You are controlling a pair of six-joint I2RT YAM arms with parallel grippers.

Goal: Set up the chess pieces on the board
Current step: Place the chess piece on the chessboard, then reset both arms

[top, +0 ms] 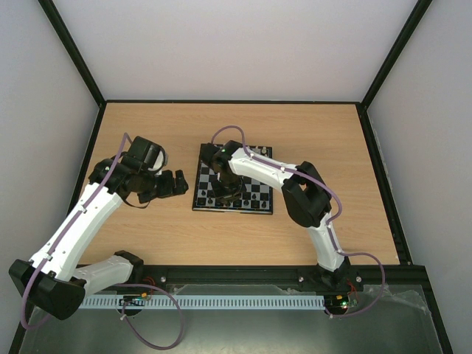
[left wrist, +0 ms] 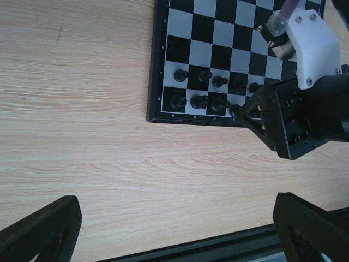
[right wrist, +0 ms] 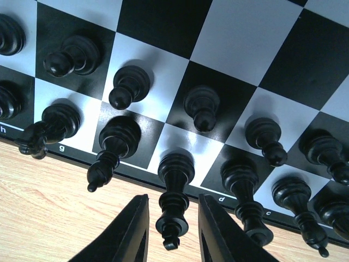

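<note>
The board (top: 258, 193) lies flat mid-table and also shows in the left wrist view (left wrist: 191, 33) and the right wrist view (right wrist: 240, 33). Black chess pieces (left wrist: 199, 101) stand in two rows along its near edge. My right gripper (top: 225, 193) hangs over that edge. In its wrist view the right gripper (right wrist: 173, 203) is open, its fingers (right wrist: 128, 234) on either side of an upright black king (right wrist: 175, 180), with a gap on each side. My left gripper (top: 173, 184) is open and empty over bare wood left of the board (left wrist: 174, 210). A few white pieces show at the board's far right corner.
The right arm's white link (top: 258, 169) crosses the board and hides some of its far part. Its black wrist (left wrist: 305, 114) sits close to the right of my left gripper. A black rail (left wrist: 218, 245) runs along the table's near edge. White walls enclose the wooden table (top: 147, 125).
</note>
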